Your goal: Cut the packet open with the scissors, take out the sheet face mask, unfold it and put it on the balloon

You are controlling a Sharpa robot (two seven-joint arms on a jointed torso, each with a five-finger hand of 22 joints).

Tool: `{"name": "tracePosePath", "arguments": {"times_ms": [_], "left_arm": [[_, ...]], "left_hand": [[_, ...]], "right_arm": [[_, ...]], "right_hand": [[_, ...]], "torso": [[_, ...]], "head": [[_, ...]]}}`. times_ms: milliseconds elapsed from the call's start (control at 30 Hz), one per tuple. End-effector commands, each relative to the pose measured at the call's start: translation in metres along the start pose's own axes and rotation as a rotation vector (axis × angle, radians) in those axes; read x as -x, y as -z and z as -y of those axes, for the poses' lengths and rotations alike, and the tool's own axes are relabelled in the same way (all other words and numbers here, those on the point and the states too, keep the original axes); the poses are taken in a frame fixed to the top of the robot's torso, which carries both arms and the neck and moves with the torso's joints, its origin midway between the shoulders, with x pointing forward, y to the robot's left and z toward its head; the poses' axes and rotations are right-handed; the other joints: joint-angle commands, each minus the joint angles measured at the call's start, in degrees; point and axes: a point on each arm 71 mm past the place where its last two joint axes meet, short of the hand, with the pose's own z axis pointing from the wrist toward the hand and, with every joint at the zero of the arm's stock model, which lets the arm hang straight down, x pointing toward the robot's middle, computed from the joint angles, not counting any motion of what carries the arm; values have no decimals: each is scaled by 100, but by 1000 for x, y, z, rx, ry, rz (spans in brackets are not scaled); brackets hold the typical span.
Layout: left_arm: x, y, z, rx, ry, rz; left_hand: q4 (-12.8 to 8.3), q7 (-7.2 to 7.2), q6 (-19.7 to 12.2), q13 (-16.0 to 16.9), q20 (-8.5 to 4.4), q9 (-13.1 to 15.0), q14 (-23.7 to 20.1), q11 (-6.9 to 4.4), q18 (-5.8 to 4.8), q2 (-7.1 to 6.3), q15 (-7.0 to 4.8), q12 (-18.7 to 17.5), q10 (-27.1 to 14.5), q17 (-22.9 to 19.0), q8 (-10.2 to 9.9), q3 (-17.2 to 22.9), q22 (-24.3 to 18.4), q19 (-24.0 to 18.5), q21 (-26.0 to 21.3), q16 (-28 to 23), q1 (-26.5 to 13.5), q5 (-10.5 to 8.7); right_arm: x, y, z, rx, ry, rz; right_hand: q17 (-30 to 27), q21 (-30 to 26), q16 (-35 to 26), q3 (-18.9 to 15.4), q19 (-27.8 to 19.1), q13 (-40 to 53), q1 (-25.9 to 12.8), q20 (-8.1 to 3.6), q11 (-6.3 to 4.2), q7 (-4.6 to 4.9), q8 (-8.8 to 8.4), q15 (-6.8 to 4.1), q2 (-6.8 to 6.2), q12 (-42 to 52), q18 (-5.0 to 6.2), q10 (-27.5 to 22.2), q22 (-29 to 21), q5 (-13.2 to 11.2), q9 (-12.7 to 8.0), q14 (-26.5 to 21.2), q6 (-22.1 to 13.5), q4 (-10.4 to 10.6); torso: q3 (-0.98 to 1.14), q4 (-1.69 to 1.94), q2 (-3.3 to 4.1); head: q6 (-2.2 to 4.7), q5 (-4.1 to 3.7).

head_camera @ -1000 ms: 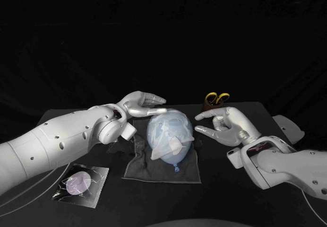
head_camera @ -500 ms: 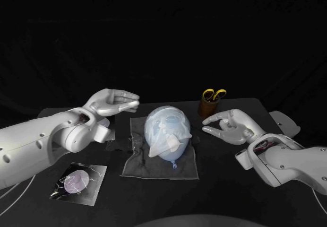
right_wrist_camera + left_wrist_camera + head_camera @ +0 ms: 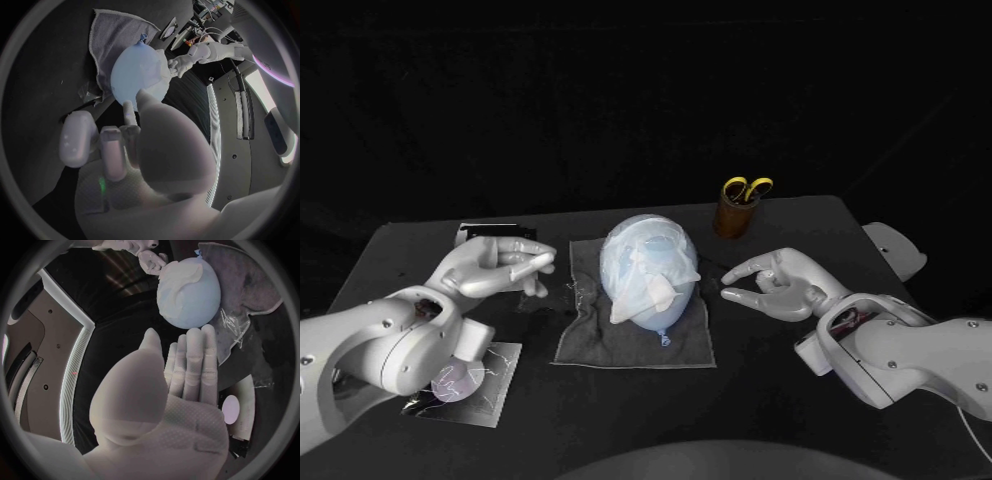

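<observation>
Balloon (image 3: pixel 648 268) on cloth (image 3: pixel 610 345); scissors (image 3: pixel 747 189) in holder (image 3: pixel 731 218) behind-right; packet (image 3: pixel 473 385) front-left.

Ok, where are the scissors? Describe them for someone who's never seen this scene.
On the black table, find the pale balloon on the grey cloth in the middle. Behind it, toward the far right, stands a brown cup; the scissors are the yellow loop handles sticking out of it.

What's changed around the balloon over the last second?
The left robot hand drew away from the balloon, back toward the robot; the right robot hand eased back slightly. Neither holds anything. The mask on the balloon, the cloth and the scissors stayed put.
</observation>
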Motion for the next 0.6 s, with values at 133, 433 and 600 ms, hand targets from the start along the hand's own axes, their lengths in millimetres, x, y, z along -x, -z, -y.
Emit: {"name": "tracePosePath", "arguments": {"times_ms": [133, 433, 600], "left_arm": [[-15, 15, -20, 82, -9, 31], [-34, 22, -31, 144, -78, -20], [-46, 20, -35, 184, -110, -61]], "left_hand": [[9, -25, 52, 160, -99, 1, 494, -39, 20, 70, -78, 186, -23, 831, 56, -181, 386, 161, 618, 803, -35, -25], [4, 7, -41, 188, -97, -12, 512, 14, 18, 48, -54, 129, -416, 739, 55, -280, 608, 94, 944, 766, -19, -22], [-8, 6, -90, 162, -94, -23, 648, 28, 24, 75, -53, 59, -601, 821, 49, -243, 713, 104, 1112, 840, 151, -23]], "right_arm": [[-4, 1, -8, 61, 14, 72], [-15, -1, -16, 129, 0, 78], [-24, -4, -20, 151, -15, 67]], "right_hand": [[1510, -104, 23, -96, -33, 1294, 17, 39, 62, 68, -47, 9, -54, -46, -13, 397, 633, -33, -33, 608, -126, -24], [1510, -140, 23, -124, -59, 1283, 107, 56, 79, 86, -59, 27, -44, -68, -6, 381, 633, -35, -44, 608, -160, -78], [1510, -150, 23, -134, -70, 1284, 163, 67, 94, 102, -78, 39, -24, -65, -4, 380, 638, -34, -56, 608, -200, -111]], "torso": [[3, 14, 13], [4, 11, 12], [2, 9, 17]], "head": [[-17, -44], [-24, -41], [-27, -38]]}}
